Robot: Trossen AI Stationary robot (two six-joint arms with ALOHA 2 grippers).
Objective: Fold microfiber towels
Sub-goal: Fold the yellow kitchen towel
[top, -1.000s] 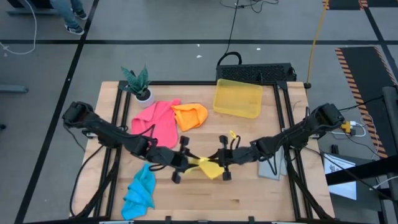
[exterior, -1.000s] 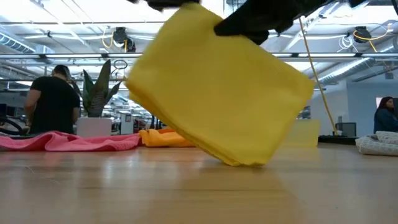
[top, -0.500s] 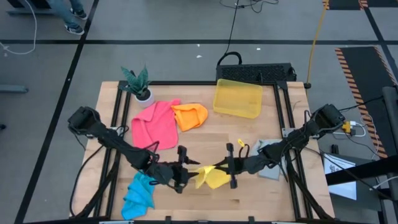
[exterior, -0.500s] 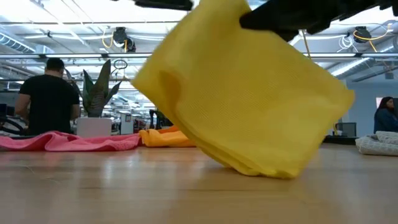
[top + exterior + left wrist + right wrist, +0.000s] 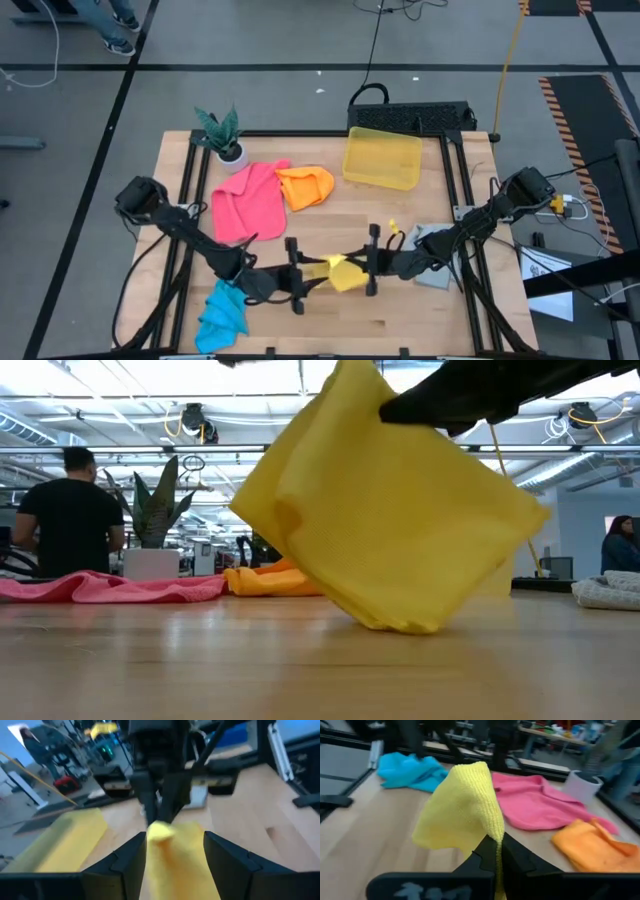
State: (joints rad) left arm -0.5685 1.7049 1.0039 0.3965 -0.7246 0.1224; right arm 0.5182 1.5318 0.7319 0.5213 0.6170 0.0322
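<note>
The left gripper [image 5: 175, 852] stands spread around the yellow towel [image 5: 176, 855], pinched by the right gripper [image 5: 159, 815].

Left gripper [image 5: 297, 287] let go — yellow towel [image 5: 346, 274] hangs from right gripper [image 5: 370, 272]

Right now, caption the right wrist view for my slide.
Right gripper shut on the hanging yellow towel, with blue, pink and orange towels on the table behind.

Plant [image 5: 222, 133] behind towels [image 5: 270, 192] (bin [image 5: 381, 158] to their right).
</note>
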